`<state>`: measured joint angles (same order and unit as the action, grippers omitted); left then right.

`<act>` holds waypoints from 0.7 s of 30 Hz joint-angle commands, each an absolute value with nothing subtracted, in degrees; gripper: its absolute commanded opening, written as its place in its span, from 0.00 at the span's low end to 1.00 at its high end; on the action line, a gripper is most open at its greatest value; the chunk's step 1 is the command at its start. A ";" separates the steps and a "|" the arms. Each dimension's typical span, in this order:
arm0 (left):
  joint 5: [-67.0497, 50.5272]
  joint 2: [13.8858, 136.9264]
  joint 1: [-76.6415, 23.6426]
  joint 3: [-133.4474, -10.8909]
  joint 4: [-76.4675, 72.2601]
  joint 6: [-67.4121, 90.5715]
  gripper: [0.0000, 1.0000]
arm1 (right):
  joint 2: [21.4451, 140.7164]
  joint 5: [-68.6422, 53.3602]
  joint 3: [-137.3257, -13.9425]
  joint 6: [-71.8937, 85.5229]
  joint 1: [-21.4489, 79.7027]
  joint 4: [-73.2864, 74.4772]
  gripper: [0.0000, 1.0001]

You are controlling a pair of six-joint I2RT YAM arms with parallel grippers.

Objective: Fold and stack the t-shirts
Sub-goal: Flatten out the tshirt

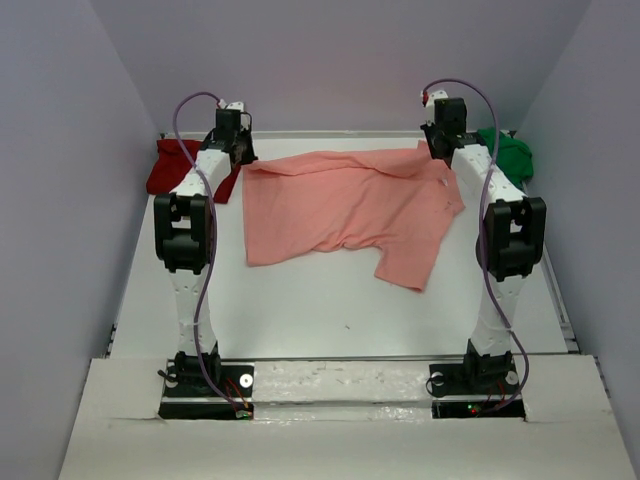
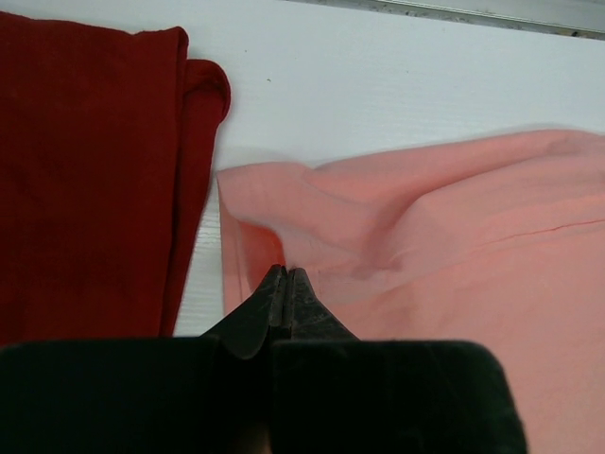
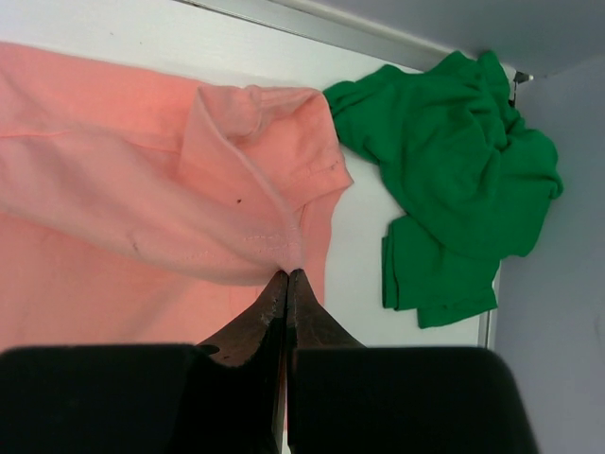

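From above, the pink shirt [image 1: 350, 205] lies spread, front down or up I cannot tell, across the far half of the white surface [image 1: 330, 310], between the two arms. Its cloth is rumpled along the far edge, and one sleeve points toward the near right. The left claw [image 1: 240, 152] is raised above the surface at the shirt's far left corner and the right claw [image 1: 436, 148] at its far right corner. The red shirt [image 1: 170, 165] sits at the far left edge of the surface, partly hidden behind the left arm [image 1: 185, 230]. The green shirt [image 1: 512, 155] is bunched in the far right corner, behind the right arm [image 1: 512, 235].

In the left wrist view, the left claw [image 2: 285, 284] is clenched, its tips pressed together on a lifted edge of the pink shirt [image 2: 454, 246]. The cloth rises in a fold to the tips. The red shirt [image 2: 85, 170] lies flat to the left, folded over, just beside the pink one, with a strip of bare surface [image 2: 378, 85] between them.

In the right wrist view, the right claw [image 3: 286, 284] is also clenched, pinching a hemmed fold of the pink shirt [image 3: 95, 142] that is drawn up to its tips. The green shirt [image 3: 454, 170] lies crumpled to the right against the wall, near the pink cloth but apart from it, with white surface [image 3: 359, 246] showing between.
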<state>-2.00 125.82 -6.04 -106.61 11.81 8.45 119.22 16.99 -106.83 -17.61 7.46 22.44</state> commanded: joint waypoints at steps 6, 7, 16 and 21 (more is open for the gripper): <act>3.07 120.85 -6.42 -105.56 12.66 8.00 0.00 | 114.35 24.60 -105.73 -13.90 6.42 20.39 0.00; 3.25 120.85 -6.42 -105.30 12.66 8.09 0.00 | 114.08 25.13 -105.56 -13.63 5.89 20.39 0.00; 3.61 120.85 -6.50 -105.12 13.18 7.82 0.00 | 111.53 30.77 -103.27 -9.49 3.25 19.51 0.00; 4.30 120.59 -6.42 -106.44 14.06 7.21 0.00 | 111.88 28.84 -105.99 -10.55 1.41 19.51 0.00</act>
<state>2.66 125.73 -6.33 -105.41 13.85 8.36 114.76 27.92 -103.33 -11.29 2.98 22.06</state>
